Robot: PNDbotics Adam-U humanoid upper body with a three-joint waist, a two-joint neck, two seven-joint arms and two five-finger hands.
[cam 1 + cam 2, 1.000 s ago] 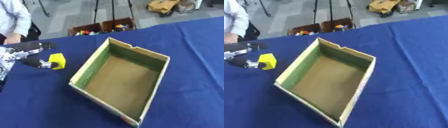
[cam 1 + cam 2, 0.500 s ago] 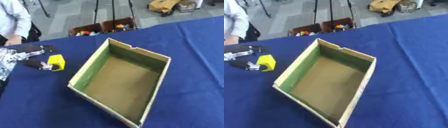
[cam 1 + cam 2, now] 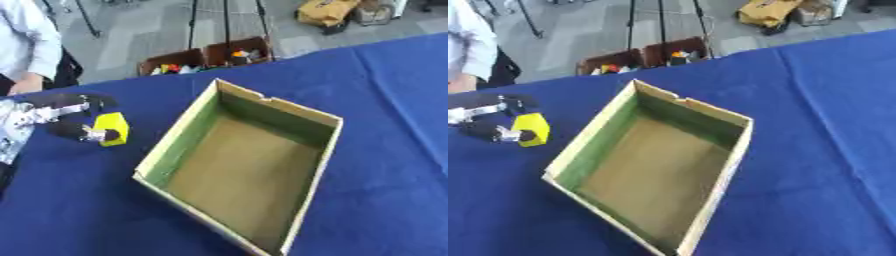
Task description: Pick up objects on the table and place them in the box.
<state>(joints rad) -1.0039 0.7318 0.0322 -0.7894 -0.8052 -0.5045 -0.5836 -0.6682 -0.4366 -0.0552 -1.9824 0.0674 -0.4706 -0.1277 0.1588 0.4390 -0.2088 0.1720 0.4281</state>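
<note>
My left hand (image 3: 54, 116) is open at the small yellow block (image 3: 112, 128) just left of the open cardboard box (image 3: 241, 162), so it must travel rightward over the near wall.

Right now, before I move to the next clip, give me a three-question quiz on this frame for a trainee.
1. True or false: the yellow block lies inside the cardboard box.
2. Which hand is at the block? A) left hand B) right hand C) both
3. Fill in: the box interior holds ____ objects.

Key:
1. False. The block is on the blue table, to the robot's left of the box.
2. A. Its fingers are spread open at the block; the right hand is out of view.
3. No; only the bare cardboard floor shows.
</note>
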